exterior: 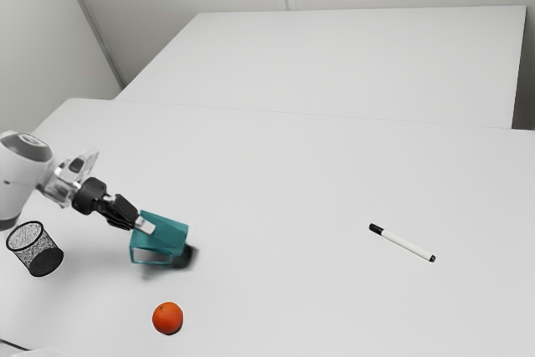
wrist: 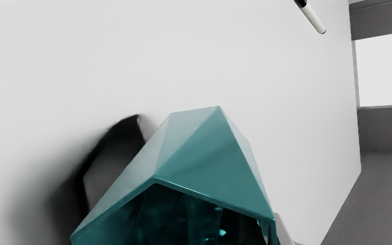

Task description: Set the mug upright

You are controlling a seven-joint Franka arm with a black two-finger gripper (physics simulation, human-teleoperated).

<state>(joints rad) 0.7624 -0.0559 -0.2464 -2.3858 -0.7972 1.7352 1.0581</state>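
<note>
Teal and hard-faceted, the mug (exterior: pixel 173 236) is tipped well over at the exterior view's left, its mouth turned toward the hand; whether any part of it touches the table (exterior: pixel 276 206) I cannot tell. Its angular rim (wrist: pixel 213 199) bends at sharp corners in the wrist view, and its squared handle (exterior: pixel 152 262) sits on the side toward the exterior view's bottom. The jaws (exterior: pixel 145 225) are at the mouth end, against the mug; how wide they stand, or whether they grip it, I cannot tell. A dark shadow (wrist: pixel 109 170) falls just beside the body. Near the mug, toward the exterior view's bottom, is an orange (exterior: pixel 168 318), with a narrow strip of table between. Toward the exterior view's left, a black mesh cup (exterior: pixel 35 248) stands beyond a somewhat wider gap. A broad stretch of table lies between the mug and the white marker (exterior: pixel 405 243), well apart toward the exterior view's right. Another wide band of table reaches from the mug to the far edge, where a second white surface (exterior: pixel 351 64) begins.
</note>
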